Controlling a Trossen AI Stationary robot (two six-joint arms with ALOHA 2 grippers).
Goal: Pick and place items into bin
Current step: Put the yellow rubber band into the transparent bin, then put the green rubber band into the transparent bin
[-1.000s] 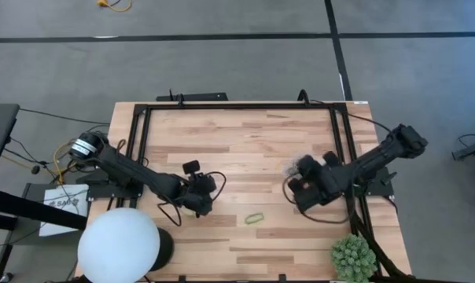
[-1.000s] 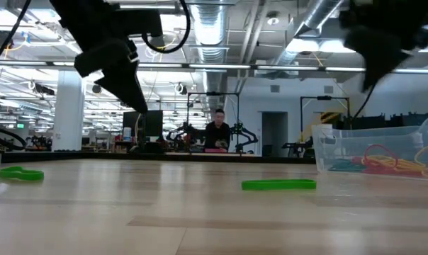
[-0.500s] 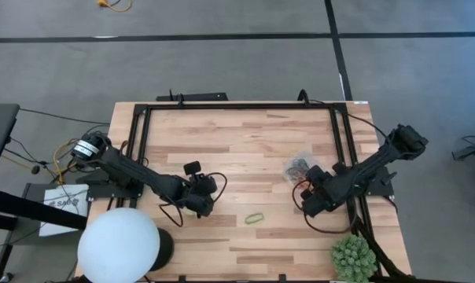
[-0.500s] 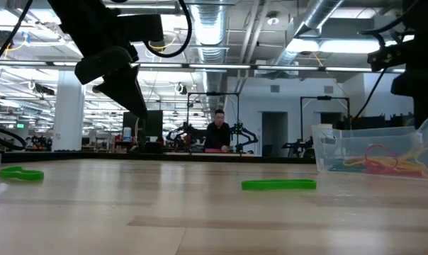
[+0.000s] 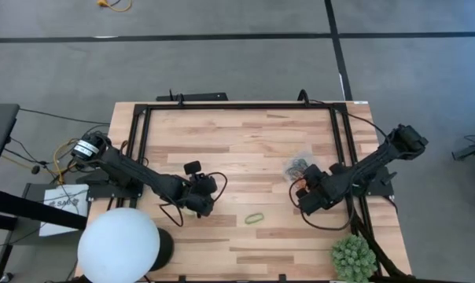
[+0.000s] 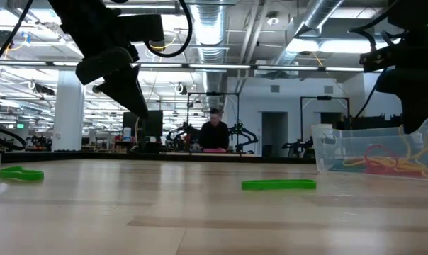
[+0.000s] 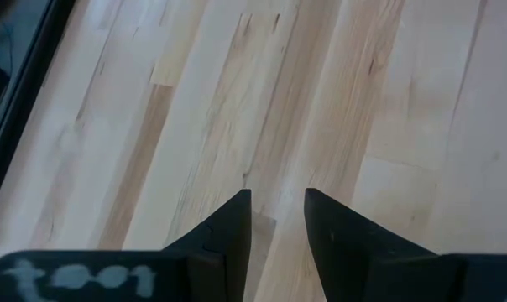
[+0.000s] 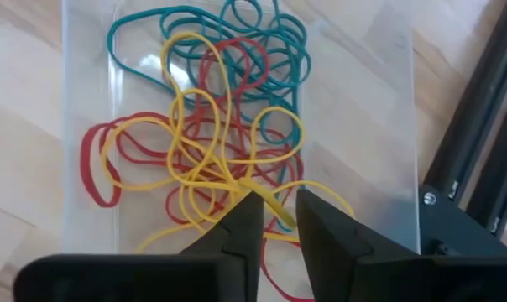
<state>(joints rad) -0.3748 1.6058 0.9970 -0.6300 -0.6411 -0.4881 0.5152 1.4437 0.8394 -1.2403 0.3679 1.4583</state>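
Note:
A clear plastic bin [image 5: 300,167] [image 6: 341,145] stands on the wooden table toward its right side. It holds a tangle of red, yellow and teal rubber bands [image 8: 211,143]. One green band [image 5: 255,218] [image 6: 278,185] lies flat on the table near the middle. Another green band [image 6: 20,173] lies farther left, by my left gripper. My right gripper [image 5: 304,198] [image 8: 279,201] hovers just on the near side of the bin, narrowly open. My left gripper [image 5: 196,201] [image 7: 277,197] hangs above bare wood, narrowly open.
A white globe [image 5: 118,245] stands at the table's near left corner and a spiky green plant [image 5: 353,258] at its near right corner. A black frame rail [image 5: 237,106] runs round the work area. Black cables trail by both arms. A person [image 6: 214,134] sits in the room behind.
My right gripper has drawn back from above the bin toward the table's near edge, then eased slightly back toward the bin.

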